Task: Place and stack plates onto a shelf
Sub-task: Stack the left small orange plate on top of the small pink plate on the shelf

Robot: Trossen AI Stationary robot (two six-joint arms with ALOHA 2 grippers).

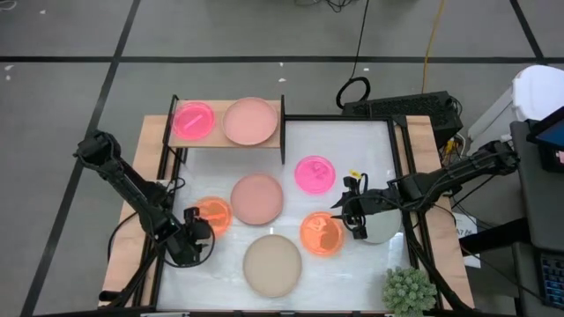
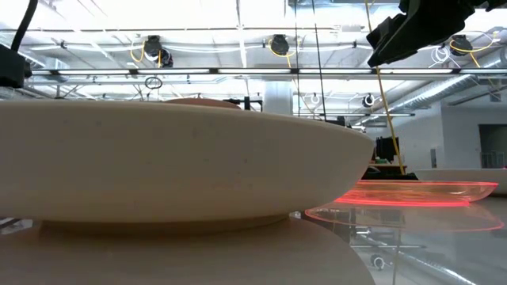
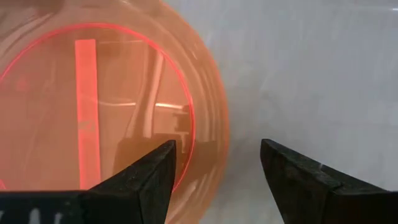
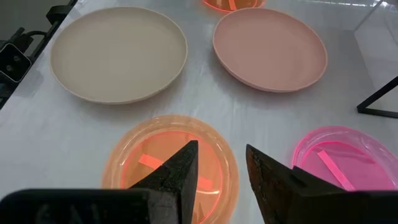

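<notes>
The shelf (image 1: 225, 132) stands at the far left corner of the white table (image 1: 370, 150). A small neon pink plate (image 1: 193, 120) lies on its left half and a larger dusty-pink plate (image 1: 250, 121) on its right half, the two side by side, not stacked.

The other plates lie on the table in front of the shelf. Straight before it lies a second large dusty-pink plate (image 1: 256, 198); nearer the front edge lies a large beige plate (image 1: 272, 265). To the right of the shelf lies a second small neon pink plate (image 1: 314, 174). A small orange plate (image 1: 212, 215) lies left of the table's dusty-pink plate, and another small orange plate (image 1: 322, 233) lies right of the beige one.

The left gripper (image 1: 196, 231) hangs at the near-left edge of the left orange plate. Its wrist view shows the fingers (image 3: 149, 180) spread apart, one over the plate's rim (image 3: 214, 124) and the other over bare table, the rim's outer edge between them.

The right gripper (image 1: 350, 216) hovers at the right edge of the right orange plate. Its fingers (image 4: 171, 177) stand a little apart above that plate (image 4: 171, 165), gripping nothing. Under this arm a pale round shape (image 1: 381, 227) shows, mostly covered, too hidden to name.

In the low view the beige plate (image 2: 174, 166) fills most of the picture and blocks the shelf; an orange plate's rim (image 2: 420, 194) and a pale rim show past it. A spiky green plant (image 1: 408, 291) sits at the front right corner, cut off by the frame.
</notes>
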